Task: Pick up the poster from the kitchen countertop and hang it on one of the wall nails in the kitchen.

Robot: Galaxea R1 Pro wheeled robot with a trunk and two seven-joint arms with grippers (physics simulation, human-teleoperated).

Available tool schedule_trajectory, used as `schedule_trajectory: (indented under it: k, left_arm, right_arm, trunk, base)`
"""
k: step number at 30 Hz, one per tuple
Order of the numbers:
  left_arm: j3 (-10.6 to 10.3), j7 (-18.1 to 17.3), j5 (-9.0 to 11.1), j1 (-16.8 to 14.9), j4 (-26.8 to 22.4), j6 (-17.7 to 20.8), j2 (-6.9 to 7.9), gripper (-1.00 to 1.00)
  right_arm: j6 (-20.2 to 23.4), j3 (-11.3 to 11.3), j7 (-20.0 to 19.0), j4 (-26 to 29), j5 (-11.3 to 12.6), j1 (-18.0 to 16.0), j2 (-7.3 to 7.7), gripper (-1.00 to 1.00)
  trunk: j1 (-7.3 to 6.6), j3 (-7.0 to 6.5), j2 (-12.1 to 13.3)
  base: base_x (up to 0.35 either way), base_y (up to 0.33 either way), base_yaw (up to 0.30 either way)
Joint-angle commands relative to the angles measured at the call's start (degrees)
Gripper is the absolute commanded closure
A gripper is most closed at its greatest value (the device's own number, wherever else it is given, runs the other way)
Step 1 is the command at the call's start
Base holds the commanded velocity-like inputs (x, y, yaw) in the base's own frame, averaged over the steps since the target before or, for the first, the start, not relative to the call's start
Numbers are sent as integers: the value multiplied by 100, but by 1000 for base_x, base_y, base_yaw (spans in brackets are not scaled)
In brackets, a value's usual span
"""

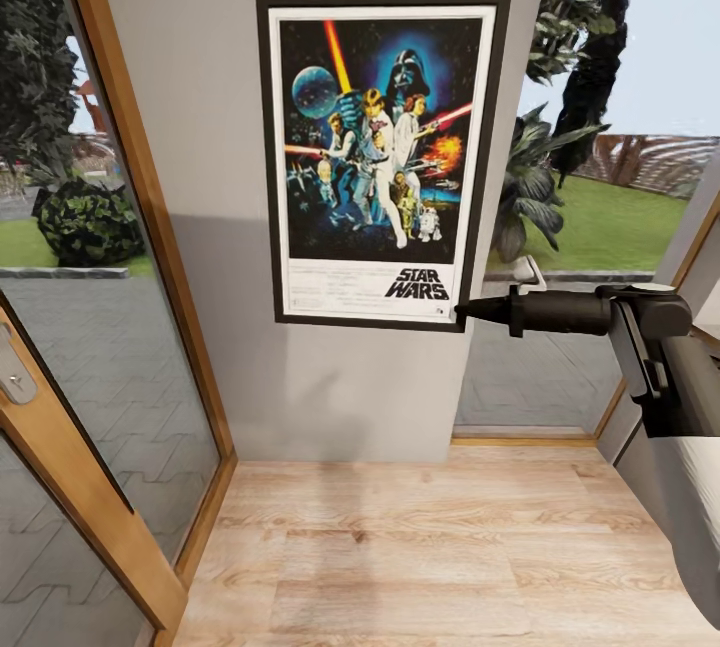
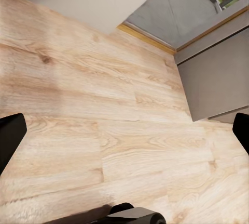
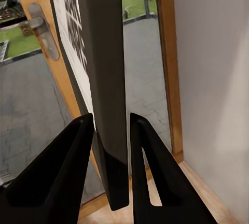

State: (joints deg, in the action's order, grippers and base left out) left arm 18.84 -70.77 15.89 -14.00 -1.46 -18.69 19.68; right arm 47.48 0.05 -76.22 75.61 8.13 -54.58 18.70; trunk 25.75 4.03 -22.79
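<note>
- Head view: your poster (image 1: 383,159) stands upright in front of the grey wall (image 1: 200,127), with a gap still behind it, in the strip between the wooden door frame (image 1: 150,217) and the window (image 1: 600,227). Your right gripper (image 1: 470,310) reaches in from the window side and meets the poster at its lower corner on that side. Holding it by the edge keeps the arm off the artwork and lets you see how the poster lines up with the wall. No nail is visible; if there is one, the poster hides it, so you cannot confirm from here where it is.
- Left wrist view: your left gripper's fingertips (image 2: 10,135) sit far apart at the two sides of the picture, so that hand is wide and holds nothing. It looks down at the wooden floor (image 2: 104,120), well below the poster, likely parked out of the way.
- Right wrist view: you see the poster's black frame (image 3: 106,78) edge-on between the two fingers (image 3: 67,167), which sit narrow and close on either side of it. The hand appears to be gripping the frame. The wall lies well off from the frame, so the poster has still to be brought up to it before you let go.
</note>
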Motion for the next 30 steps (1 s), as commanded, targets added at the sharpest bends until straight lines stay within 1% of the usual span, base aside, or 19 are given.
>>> schedule_trajectory:
  k: [1,7,27,30]
  left_arm:
    - [23,-14,-16,-6,6,-28,1,-100]
    - [23,-10,-16,-6,6,-29,1,-100]
    - [23,-9,-16,-6,6,-27,1,-100]
    - [23,-7,-16,-6,6,-24,1,-100]
  right_arm:
    - [41,2,-13,3,26,-3,2,100]
    - [41,25,-16,123,23,-1,2,100]
    - [46,30,-16,147,-10,0,2,100]
    - [50,33,-16,147,-13,0,2,100]
  trunk:
    - [4,13,-13]
    - [4,13,-13]
    - [4,13,-13]
    - [4,13,-13]
  base:
    - [0,0,0]
    - [0,0,0]
    - [0,0,0]
    - [102,19,0]
